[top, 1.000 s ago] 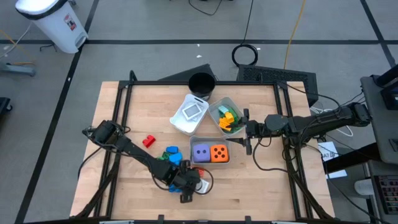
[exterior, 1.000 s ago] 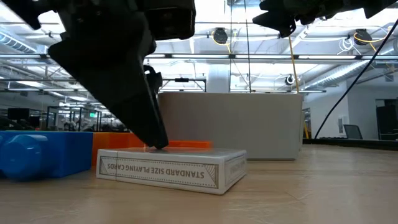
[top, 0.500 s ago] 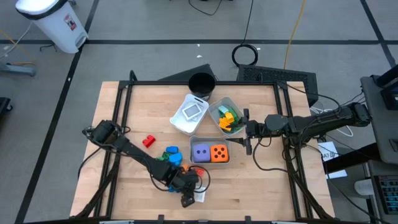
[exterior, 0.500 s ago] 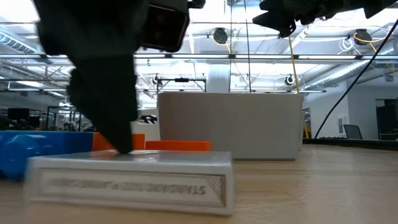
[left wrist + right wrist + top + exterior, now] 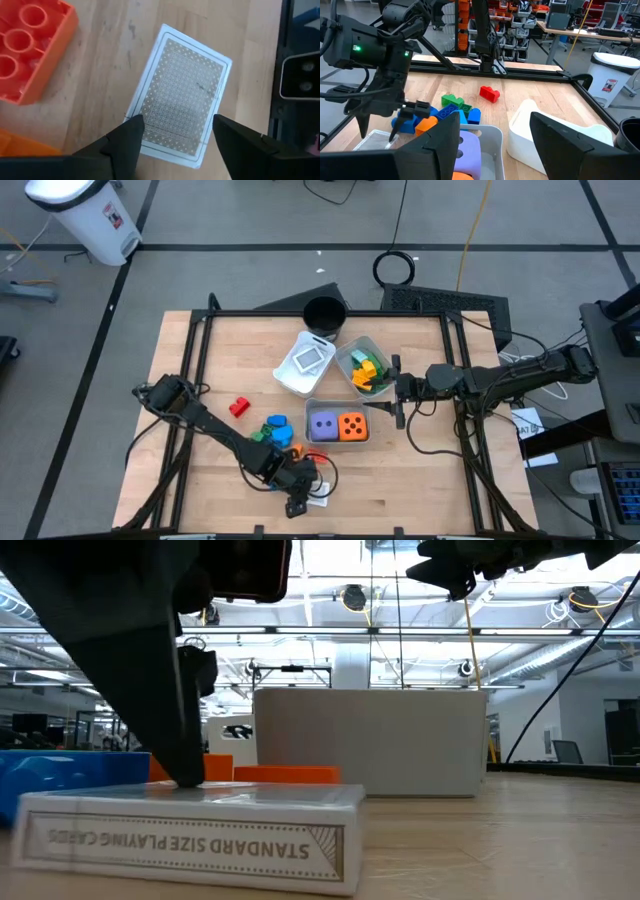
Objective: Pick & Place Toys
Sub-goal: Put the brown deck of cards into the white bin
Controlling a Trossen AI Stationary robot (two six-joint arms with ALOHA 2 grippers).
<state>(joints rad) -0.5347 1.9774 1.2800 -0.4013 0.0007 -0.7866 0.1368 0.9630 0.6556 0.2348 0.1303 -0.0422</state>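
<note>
While left gripper (image 5: 175, 137) hangs spread over the card box (image 5: 177, 112), fingers straddle its short width; long axis runs away, beside orange block (image 5: 27, 47). Right gripper (image 5: 492, 135), spread, is well apart.

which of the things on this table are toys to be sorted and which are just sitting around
Toys: red block, blue block, green block, orange block, purple die, orange die, card box under the left gripper.

Just there: black cup, trays.

Dark jointed arms, black cables, green indicator light.
</note>
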